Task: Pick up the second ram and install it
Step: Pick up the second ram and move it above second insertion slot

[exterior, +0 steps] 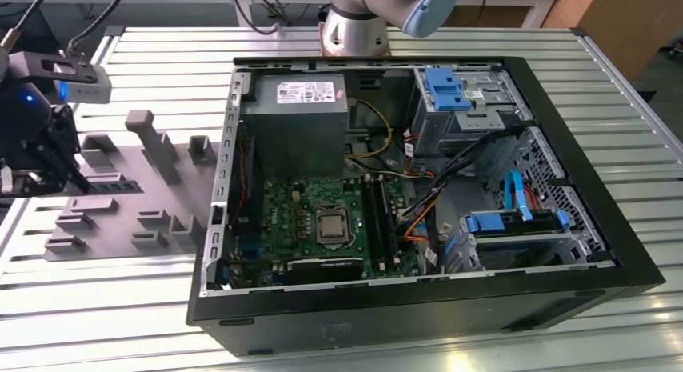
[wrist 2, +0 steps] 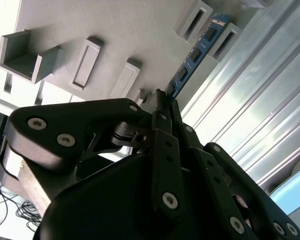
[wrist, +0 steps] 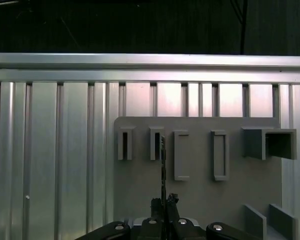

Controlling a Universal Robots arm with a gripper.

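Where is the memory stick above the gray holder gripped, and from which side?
The claw grips the memory stick across its two flat faces near the upper long edge, coming down from above the gray holder. It is held on edge in the closed claw above the holder's raised blocks, so the lower edge is free.

From where I stand, the arm's silver joint [exterior: 350, 28] wears a pale blue cap [exterior: 427, 8], and the claw [wrist 2: 160, 97] is matte black link bars studded with silver screws [wrist 2: 170, 200], a grey camera box [exterior: 75, 72] mounted above.
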